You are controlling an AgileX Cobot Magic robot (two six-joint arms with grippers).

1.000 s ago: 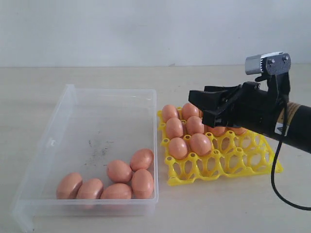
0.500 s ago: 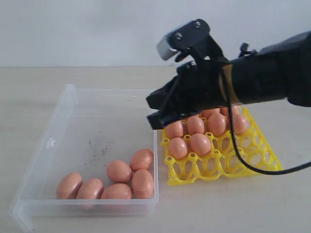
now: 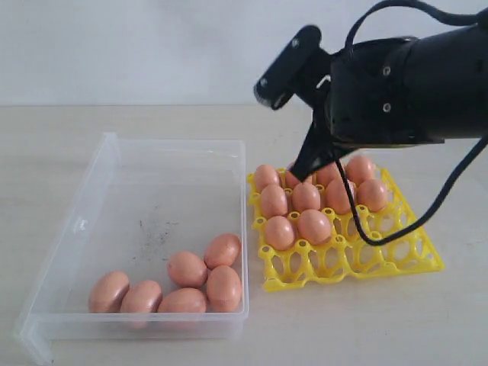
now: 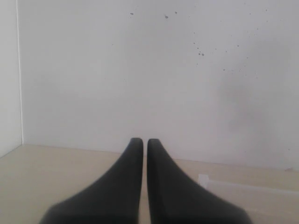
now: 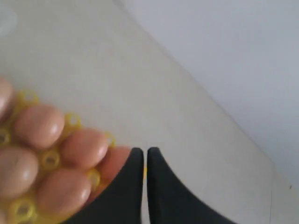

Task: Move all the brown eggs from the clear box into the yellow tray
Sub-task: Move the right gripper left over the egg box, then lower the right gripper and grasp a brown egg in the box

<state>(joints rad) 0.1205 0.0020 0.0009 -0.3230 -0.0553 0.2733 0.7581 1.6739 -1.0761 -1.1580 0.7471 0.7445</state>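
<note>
The left fingers [image 4: 136,148] show only in their own wrist view. They are pressed together with a hairline gap between them and nothing in it, and they point at a pale wall [image 4: 140,70] above the bench [image 3: 366,320].

On the left of the bench sits the clear box [image 3: 164,191], its long side running away from the camera. Six eggs [image 3: 187,268] lie loose on its floor, bunched along the near wall towards the near right corner, several touching each other. The rest of the floor is bare apart from dark smudges.

Just beside the box's right wall stands the yellow tray [image 3: 358,255]. Ten more eggs [image 3: 306,196] sit in its cups. They fill the two far rows and the two left cups of the third row. The other two cups of that row and the whole near row are open.

From the right, the black right arm [image 3: 404,84] reaches in over the tray. The right fingers [image 3: 302,166] are clenched on nothing, slanting down, with the tips well above the tray.
</note>
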